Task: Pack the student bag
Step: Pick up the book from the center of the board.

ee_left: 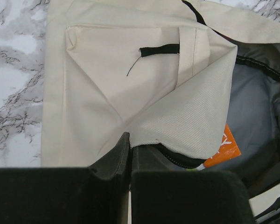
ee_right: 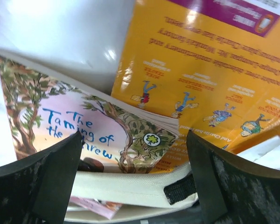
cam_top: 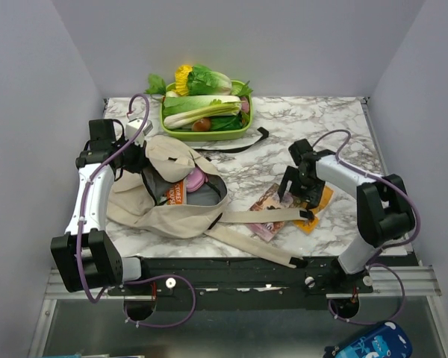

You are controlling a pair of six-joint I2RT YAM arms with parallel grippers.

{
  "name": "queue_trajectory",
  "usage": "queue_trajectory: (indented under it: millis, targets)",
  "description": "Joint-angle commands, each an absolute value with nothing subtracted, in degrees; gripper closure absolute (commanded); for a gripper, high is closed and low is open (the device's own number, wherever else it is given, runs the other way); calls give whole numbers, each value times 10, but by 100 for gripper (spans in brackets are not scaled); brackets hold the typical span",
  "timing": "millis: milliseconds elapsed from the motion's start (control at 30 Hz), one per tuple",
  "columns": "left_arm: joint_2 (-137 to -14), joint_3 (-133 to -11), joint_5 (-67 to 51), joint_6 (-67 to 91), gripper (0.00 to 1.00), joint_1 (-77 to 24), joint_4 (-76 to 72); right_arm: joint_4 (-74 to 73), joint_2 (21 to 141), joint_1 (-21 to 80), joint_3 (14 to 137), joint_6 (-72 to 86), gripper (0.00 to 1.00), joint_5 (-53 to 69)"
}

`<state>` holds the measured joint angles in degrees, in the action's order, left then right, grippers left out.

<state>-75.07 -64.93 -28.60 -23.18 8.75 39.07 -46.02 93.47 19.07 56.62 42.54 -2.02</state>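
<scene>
The student bag point(cam_top: 160, 195) is a beige canvas backpack lying on the left of the marble table, its mouth open toward the right. An orange book point(cam_top: 178, 193) and a pink case point(cam_top: 197, 179) show inside it. My left gripper point(cam_top: 143, 165) is shut on the cloth rim of the bag's opening point(ee_left: 144, 137), holding the flap up, and the orange book point(ee_left: 226, 148) shows beneath. My right gripper point(cam_top: 293, 192) hangs open, low over a picture book point(ee_right: 84, 126) that overlaps a yellow book point(ee_right: 214, 70). A beige bag strap point(ee_right: 130, 186) crosses both books between the fingers point(ee_right: 60, 172).
A green tray point(cam_top: 243, 133) heaped with vegetables stands at the back, just behind the bag. A thin black strap point(cam_top: 239, 145) lies in front of it. A second beige strap point(cam_top: 254, 250) runs along the table's near edge. Grey walls close in on both sides.
</scene>
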Motion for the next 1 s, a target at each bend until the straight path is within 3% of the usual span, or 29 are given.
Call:
queue_trajectory:
  millis: [0,267,467,800,967]
  targets:
    - [-757,-666,-292,-249,100,91,375,-286,1030,188,632,388,0,-100]
    - [-755,-663,-289,-259,100,93,383,-193,1074,187,687,380,0,-36]
    - [-749,-665,-293,-259,100,94,388,-165,1012,188,642,383,0,13]
    - [-734,-654,-299,-256,100,94,388,-222,862,189,578,385,0,-31]
    - [-734,-658,-295,-258,100,94,392,-193,813,194,510,424,0,48]
